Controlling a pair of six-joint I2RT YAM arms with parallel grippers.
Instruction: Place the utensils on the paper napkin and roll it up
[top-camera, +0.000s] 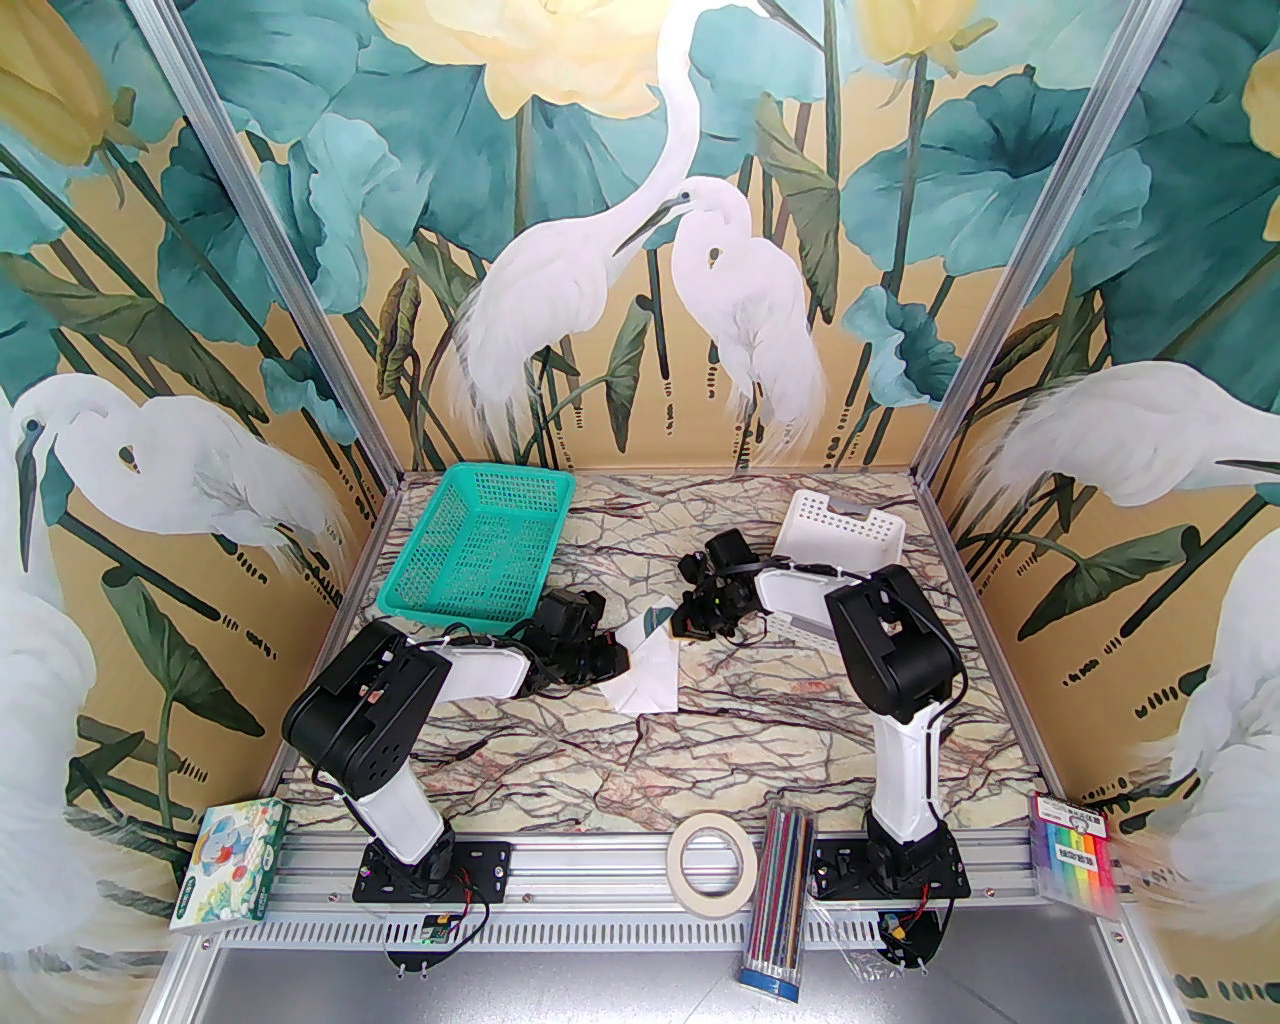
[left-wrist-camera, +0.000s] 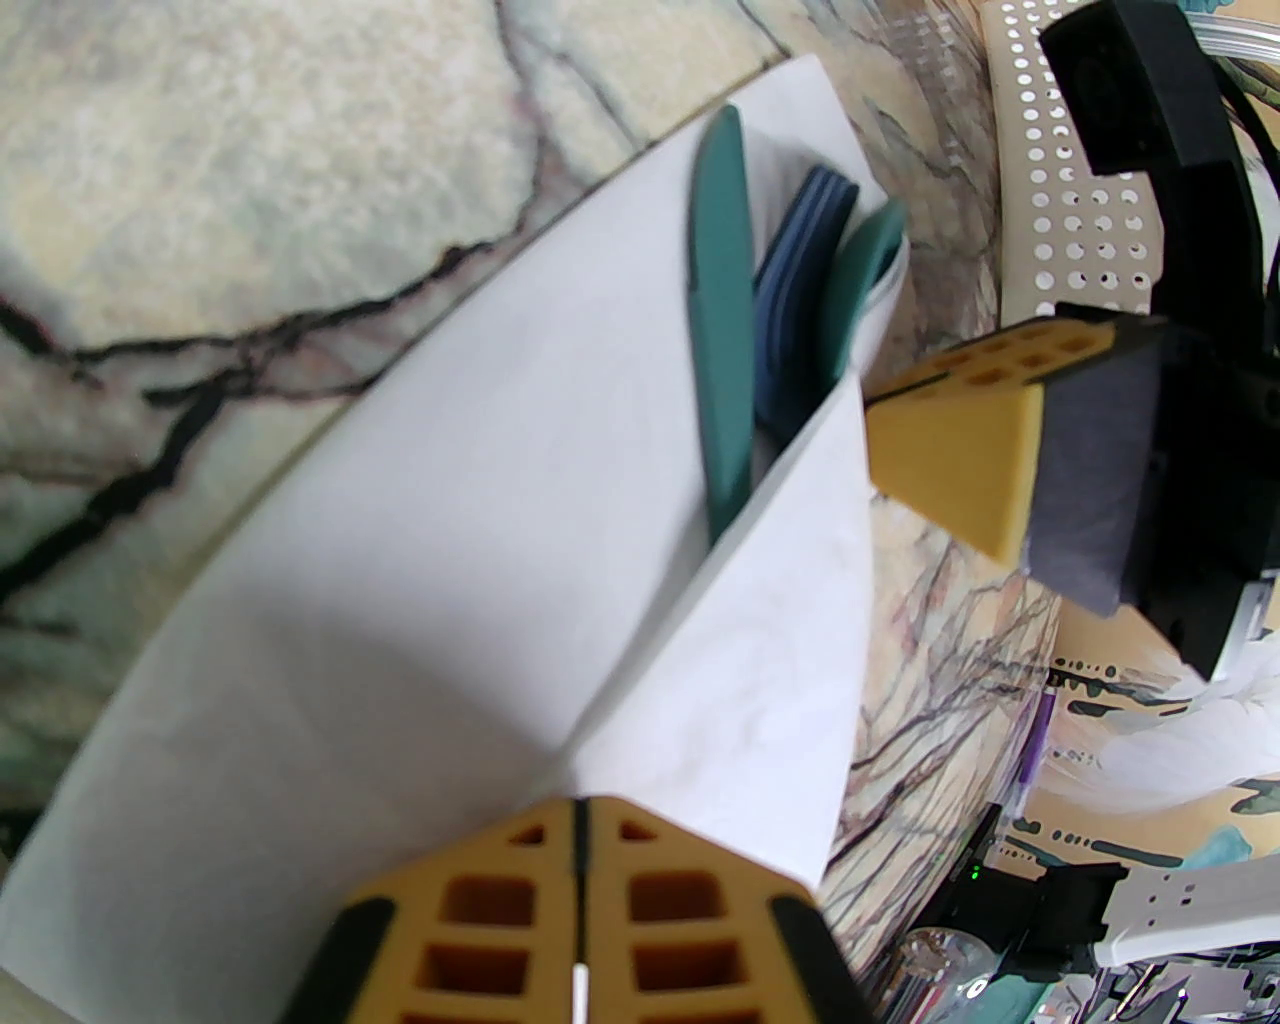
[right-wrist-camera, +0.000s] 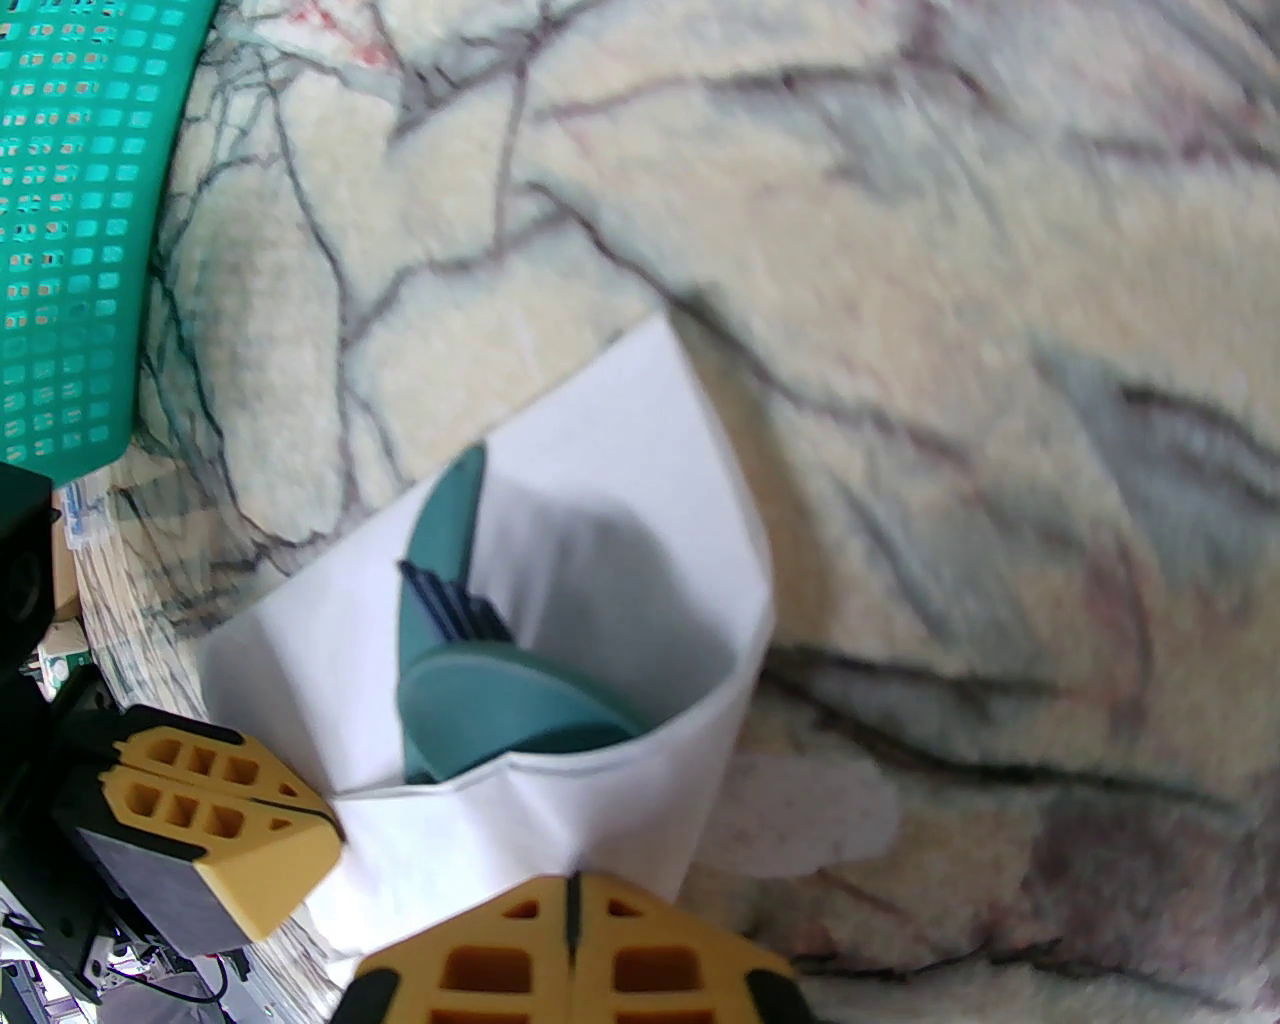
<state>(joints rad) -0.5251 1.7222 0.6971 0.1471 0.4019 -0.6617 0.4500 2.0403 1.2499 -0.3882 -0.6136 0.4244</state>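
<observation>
Top view: two robot arms lean in over a marble-patterned table (top-camera: 560, 740) and meet at a white paper napkin (top-camera: 650, 680) near its centre. The napkin is partly folded w/ one flap lifted, making a pocket. The dark green spoon (right-wrist-camera: 500, 705) and dark blue fork (right-wrist-camera: 455, 600) lie inside, ends poking out the open side. Left gripper (left-wrist-camera: 580, 805): fingers pressed together, apparently pinching the napkin's crease. Right gripper (right-wrist-camera: 570, 885): fingers together too, seemingly nipping the flap's edge. Watch out: the paper is thin, so if your arms pull in opposite directions it'll prob tear. Tilt the pocket and the spoon & fork could slide out. Let go too early and the flap may spring open, undoing the roll.
</observation>
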